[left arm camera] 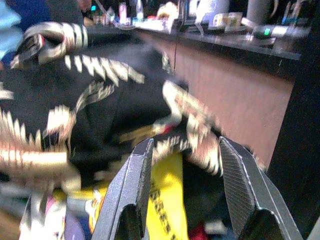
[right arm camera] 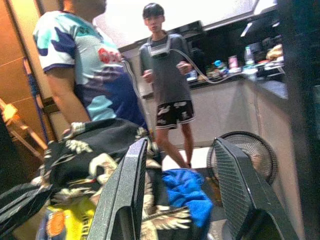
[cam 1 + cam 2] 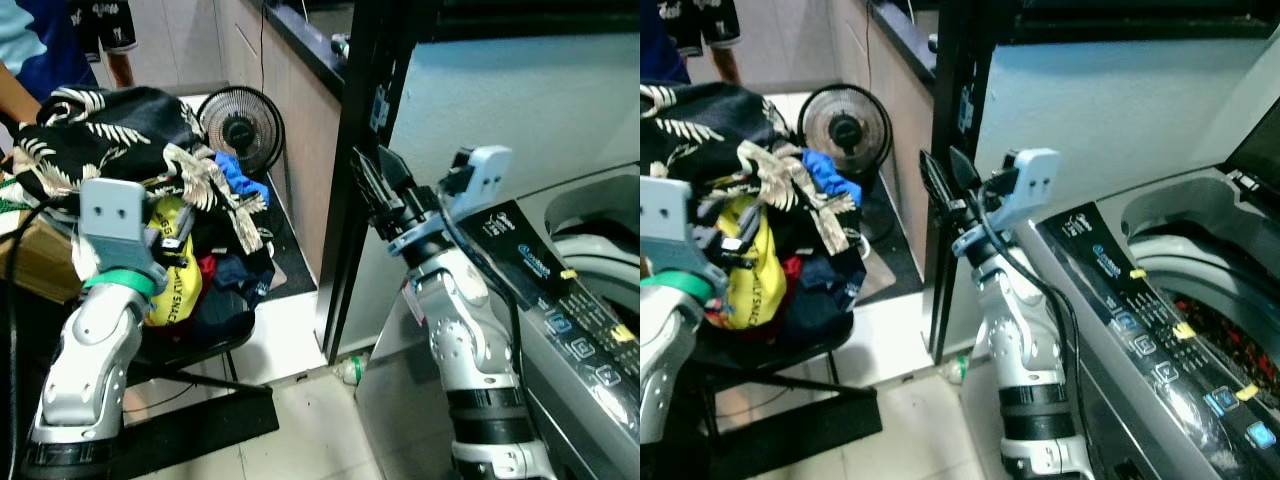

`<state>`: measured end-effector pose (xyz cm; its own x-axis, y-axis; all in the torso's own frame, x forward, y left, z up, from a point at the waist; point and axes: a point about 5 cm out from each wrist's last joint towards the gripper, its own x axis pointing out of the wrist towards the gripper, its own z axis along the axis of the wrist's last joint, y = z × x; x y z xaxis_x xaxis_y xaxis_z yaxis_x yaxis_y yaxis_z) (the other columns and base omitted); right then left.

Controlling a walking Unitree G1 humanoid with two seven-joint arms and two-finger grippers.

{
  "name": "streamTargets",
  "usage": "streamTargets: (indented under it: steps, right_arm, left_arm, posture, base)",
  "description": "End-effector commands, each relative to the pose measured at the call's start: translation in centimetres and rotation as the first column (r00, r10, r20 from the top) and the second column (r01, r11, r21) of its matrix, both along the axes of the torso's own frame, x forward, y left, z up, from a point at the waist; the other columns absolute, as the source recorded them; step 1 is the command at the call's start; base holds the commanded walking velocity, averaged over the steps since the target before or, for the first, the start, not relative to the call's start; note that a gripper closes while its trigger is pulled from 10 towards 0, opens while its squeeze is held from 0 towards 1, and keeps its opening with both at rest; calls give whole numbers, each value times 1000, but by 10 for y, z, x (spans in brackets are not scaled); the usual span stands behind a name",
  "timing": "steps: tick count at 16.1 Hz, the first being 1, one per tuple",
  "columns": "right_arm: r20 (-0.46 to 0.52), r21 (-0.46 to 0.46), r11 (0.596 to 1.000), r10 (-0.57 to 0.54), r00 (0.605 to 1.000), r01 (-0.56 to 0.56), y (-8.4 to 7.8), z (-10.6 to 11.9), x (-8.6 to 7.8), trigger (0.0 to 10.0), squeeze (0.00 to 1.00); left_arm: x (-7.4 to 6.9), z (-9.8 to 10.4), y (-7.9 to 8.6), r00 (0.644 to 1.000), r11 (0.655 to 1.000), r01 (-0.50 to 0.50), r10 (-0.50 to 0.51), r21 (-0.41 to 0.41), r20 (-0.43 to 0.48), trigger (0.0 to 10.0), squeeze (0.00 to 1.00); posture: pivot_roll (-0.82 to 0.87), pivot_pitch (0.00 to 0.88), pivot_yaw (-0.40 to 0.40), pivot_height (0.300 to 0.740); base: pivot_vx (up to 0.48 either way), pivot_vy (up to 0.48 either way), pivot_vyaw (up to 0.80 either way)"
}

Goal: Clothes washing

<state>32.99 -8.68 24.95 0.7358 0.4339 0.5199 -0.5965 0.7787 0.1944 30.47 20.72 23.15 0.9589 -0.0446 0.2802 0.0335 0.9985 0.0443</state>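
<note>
Clothes pile (image 3: 150, 190) heaped on a dark stand at the left, black leaf-print shirt (image 3: 110, 135) on top over a yellow garment (image 3: 180, 275) and blue cloth (image 3: 240, 180). Left gripper (image 1: 182, 165) at the pile, fingers apart, clamping nothing. Right gripper (image 2: 177, 190) raised beside the open washing machine (image 3: 1180, 290), fingers apart; floor fan (image 3: 241, 128) and two people (image 2: 165, 80) beyond.

Black shirt (image 3: 110, 135) with pale leaf print tops the clothes pile (image 3: 190, 240). Below it: yellow garment (image 3: 180, 280) with dark lettering, a red scrap, navy cloth. Bright blue cloth (image 3: 238, 178) just beside the shirt, toward the black fan (image 3: 241, 128). Washing machine (image 3: 1160, 330): grey body, black panel with blue and yellow markings.
</note>
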Motion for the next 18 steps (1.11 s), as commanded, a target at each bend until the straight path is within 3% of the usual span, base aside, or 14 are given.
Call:
streamTargets:
  steps: [1, 4, 10, 12, 18]
  right_arm:
    - [-12, -8, 1000, -5, 1000, 5, -1, -2, 0, 10000, 0]
    - [-17, 14, 1000, -28, 999, 28, -6, 1, 2, 10000, 0]
    - [-7, -5, 999, -40, 999, 40, -7, 2, 1, 10000, 0]
    - [-8, -22, 999, -40, 999, 40, -6, -2, -2, 10000, 0]
    - [-21, -29, 999, -35, 999, 34, -5, -8, -5, 10000, 0]
  left_arm:
    - [0, 1, -5, 999, 999, 36, -36, -27, -2, 10000, 0]
    - [2, 2, -29, 989, 989, 148, -148, -14, -9, 10000, 0]
    - [1, -2, -40, 982, 982, 189, -190, -27, -21, 10000, 0]
    - [2, -8, -49, 973, 971, 222, -227, -90, -50, 10000, 0]
    - [12, -18, -51, 977, 985, 170, -173, -41, -120, 10000, 0]
  posture:
    - [25, 0, -7, 740]
    - [22, 0, -3, 740]
    - [14, 0, 15, 740]
    - [12, 0, 17, 740]
    - [16, 0, 25, 740]
  base:
    - [0, 0, 0]
    - [0, 0, 0]
    - [0, 0, 667]
    - [0, 0, 800]
    - [0, 0, 796]
